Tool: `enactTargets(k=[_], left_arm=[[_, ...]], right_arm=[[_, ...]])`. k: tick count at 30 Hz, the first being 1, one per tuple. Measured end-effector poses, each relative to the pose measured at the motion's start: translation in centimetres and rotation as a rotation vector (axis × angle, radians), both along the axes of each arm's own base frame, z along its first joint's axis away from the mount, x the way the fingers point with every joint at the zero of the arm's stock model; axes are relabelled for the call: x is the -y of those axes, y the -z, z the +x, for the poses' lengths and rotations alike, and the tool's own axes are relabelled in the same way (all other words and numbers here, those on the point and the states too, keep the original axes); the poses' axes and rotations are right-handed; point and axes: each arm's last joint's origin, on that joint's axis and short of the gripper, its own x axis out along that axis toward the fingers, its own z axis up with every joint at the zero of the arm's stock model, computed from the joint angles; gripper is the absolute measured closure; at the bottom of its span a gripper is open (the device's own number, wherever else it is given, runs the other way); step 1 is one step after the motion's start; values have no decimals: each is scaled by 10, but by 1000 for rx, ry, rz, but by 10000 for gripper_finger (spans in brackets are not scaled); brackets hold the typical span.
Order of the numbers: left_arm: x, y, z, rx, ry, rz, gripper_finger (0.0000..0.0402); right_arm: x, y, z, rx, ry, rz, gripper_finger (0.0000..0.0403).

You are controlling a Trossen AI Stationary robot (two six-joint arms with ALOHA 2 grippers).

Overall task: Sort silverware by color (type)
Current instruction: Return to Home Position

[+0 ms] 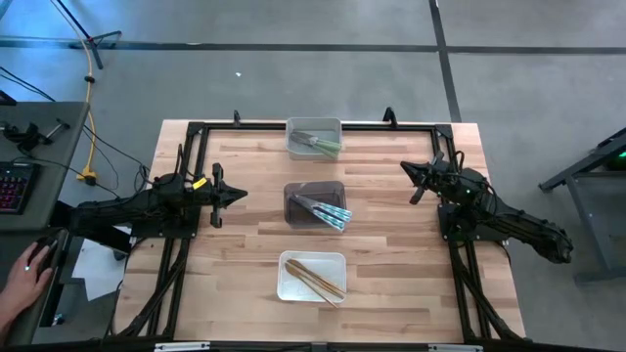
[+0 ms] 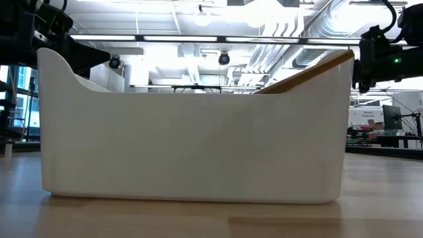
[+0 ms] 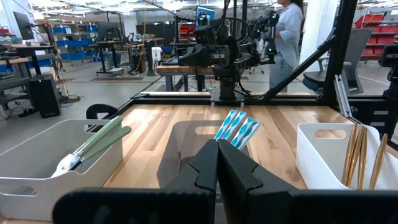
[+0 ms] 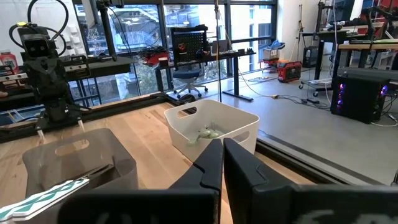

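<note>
The silverware lies sorted in three bins down the table's middle. Olive green pieces (image 1: 318,144) (image 3: 102,140) lie in the pale far bin (image 1: 314,125). Pale blue patterned pieces (image 1: 328,212) (image 3: 236,127) lean on the rim of the dark middle bin (image 1: 293,200). Tan wooden pieces (image 1: 315,279) (image 3: 360,155) lie in the white near bin (image 1: 286,284), one poking over its rim (image 2: 307,74). My left gripper (image 1: 240,195) (image 3: 217,155) hovers shut left of the middle bin. My right gripper (image 1: 406,168) (image 4: 222,152) hovers shut to the bins' right. Both are empty.
A black frame (image 1: 196,127) runs around the table's edges. Bare wood lies between each gripper and the bins. A person's hand (image 1: 24,274) rests at a desk beyond the table's left side, and a person (image 3: 289,25) stands in the room behind.
</note>
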Motion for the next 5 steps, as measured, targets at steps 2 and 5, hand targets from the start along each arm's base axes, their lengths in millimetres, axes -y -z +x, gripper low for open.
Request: enactTargets(k=[2, 5], left_arm=[[0, 0, 0, 1, 0, 0, 401], [0, 0, 0, 0, 0, 0, 401]], right_arm=[[0, 0, 0, 0, 0, 0, 403], [0, 0, 0, 0, 0, 0, 403]])
